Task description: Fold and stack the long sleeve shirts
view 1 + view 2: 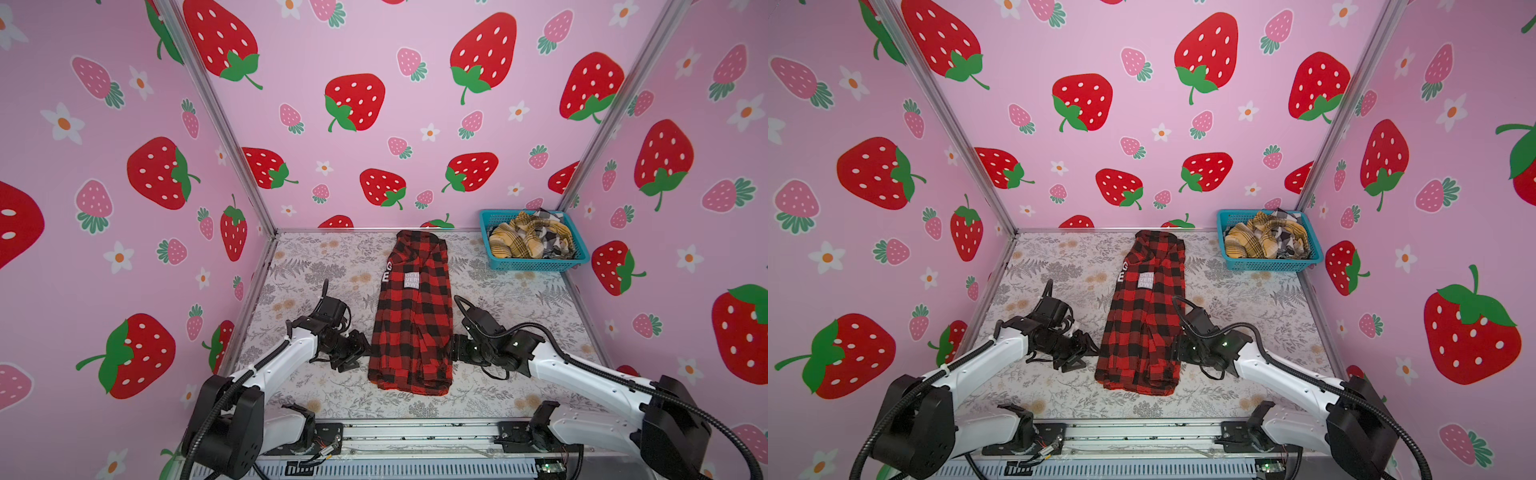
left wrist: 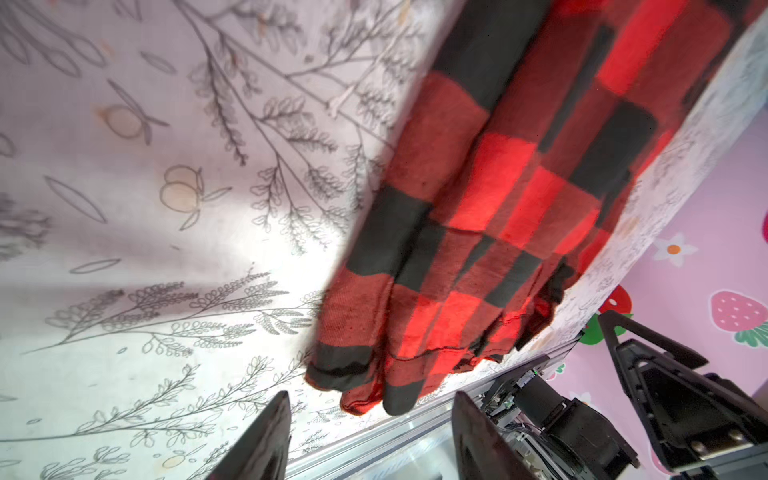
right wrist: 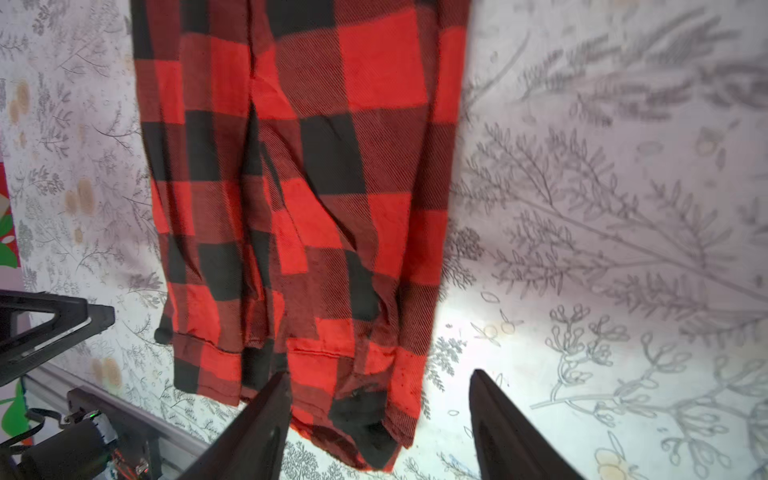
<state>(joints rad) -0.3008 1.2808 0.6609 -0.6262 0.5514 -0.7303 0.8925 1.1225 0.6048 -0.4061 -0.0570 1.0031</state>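
1. Nearest, on the floral bench [image 1: 316, 270]: left claw [image 1: 360, 353] [image 1: 1086, 353], low beside the left edge of the red-and-black shirt [image 1: 411, 324] [image 1: 1142, 324], near its hem end. Jaws apart, clamped on nothing.
2. Opposite, at the right edge of the same hem end: right claw [image 1: 456, 349] [image 1: 1177, 349], likewise spread and empty. Impossible to tell in both top views whether touching the cloth or just beside it.
3. Only in the left wrist view: left claw [image 2: 371, 392] spread wide, with the hem corner of the shirt [image 2: 478, 208] just ahead of the gap. Layered folds and a stitched edge plain to see. Right claw [image 2: 648, 349] in sight beyond the cloth.
4. Only in the right wrist view: right claw [image 3: 380, 374] spread, one finger [image 3: 266, 415] overlapping the hem of the shirt [image 3: 311, 187]; contact unclear. Left claw [image 3: 54, 324] at the far side.
5. Farther up the bench, only in the top views: whole shirt folded into a long narrow strip running front to back, collar end towards the back wall. White block lettering [image 1: 411, 280] face up, nearer the collar end.
6. Farthest, in the back right corner: turquoise basket [image 1: 536, 264] [image 1: 1266, 264] holding a crumpled mustard plaid shirt [image 1: 513, 243] [image 1: 1254, 243] and a black-and-white plaid shirt [image 1: 550, 235] [image 1: 1289, 232], both unfolded. Out of frame in both wrist views.
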